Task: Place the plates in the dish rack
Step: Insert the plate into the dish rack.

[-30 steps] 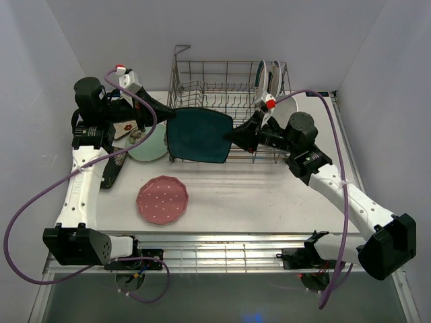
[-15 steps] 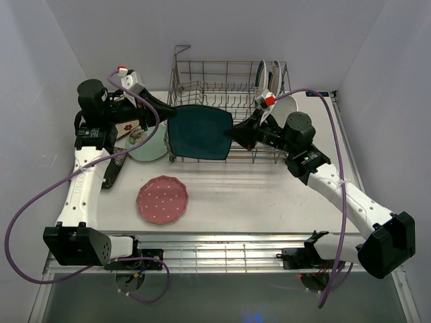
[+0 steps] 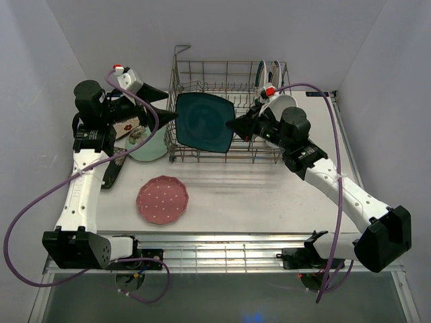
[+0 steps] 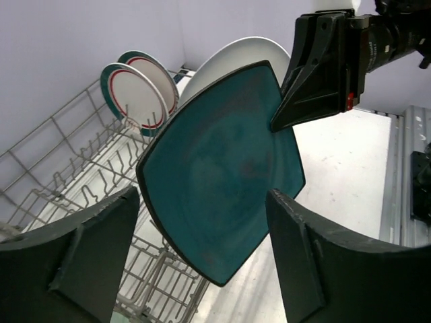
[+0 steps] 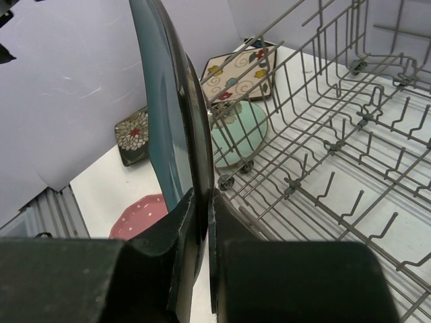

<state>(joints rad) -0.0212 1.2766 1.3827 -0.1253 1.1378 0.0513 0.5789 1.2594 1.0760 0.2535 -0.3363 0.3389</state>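
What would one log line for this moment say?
left gripper: open, not gripping | right gripper: shut on teal square plate | plate held over dish rack

Eight plates (image 3: 162, 200) can be counted, and just one wire dish rack (image 3: 215, 79).

Lit brightly and evenly from overhead, with a cool violet cast on the walls (image 3: 377, 54). Threw only faint, soft-edged shadows onto the surface (image 3: 256, 195). Showed a dull sheen across the dark teal square plate (image 4: 222, 182). Blurred the near end effector fingers (image 5: 101, 282) into dark, unfocused masses in the right wrist view. Rendered the dish rack (image 5: 350, 168) tines sharply.
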